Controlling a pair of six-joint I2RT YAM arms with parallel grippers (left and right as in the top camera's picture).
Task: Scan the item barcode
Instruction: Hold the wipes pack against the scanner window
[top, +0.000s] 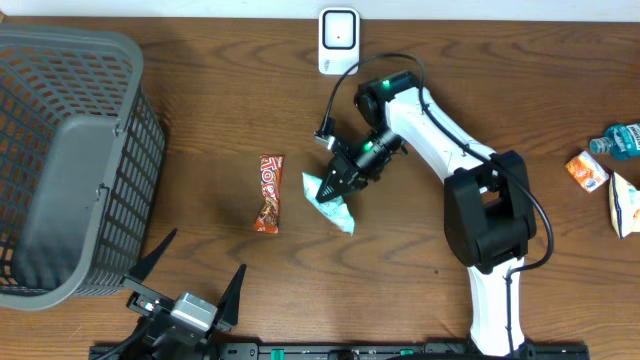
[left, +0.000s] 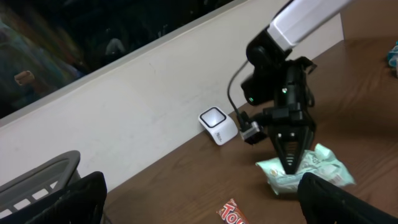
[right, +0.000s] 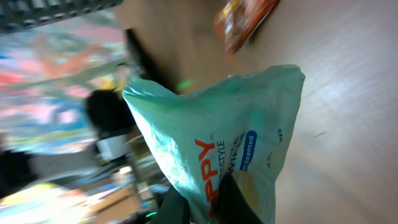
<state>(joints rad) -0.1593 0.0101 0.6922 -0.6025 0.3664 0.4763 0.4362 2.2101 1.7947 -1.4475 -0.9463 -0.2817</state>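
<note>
Overhead: right gripper (top: 328, 188) clamped on mint pack (top: 338, 213), well in front of scanner (top: 339, 40). Left gripper (top: 208, 252), jaws apart, idle, farther from scanner. Next, prob.: lift pack w/o loosening, bring it near scanner, turn barcode side to its window; barcode not visible.
</note>
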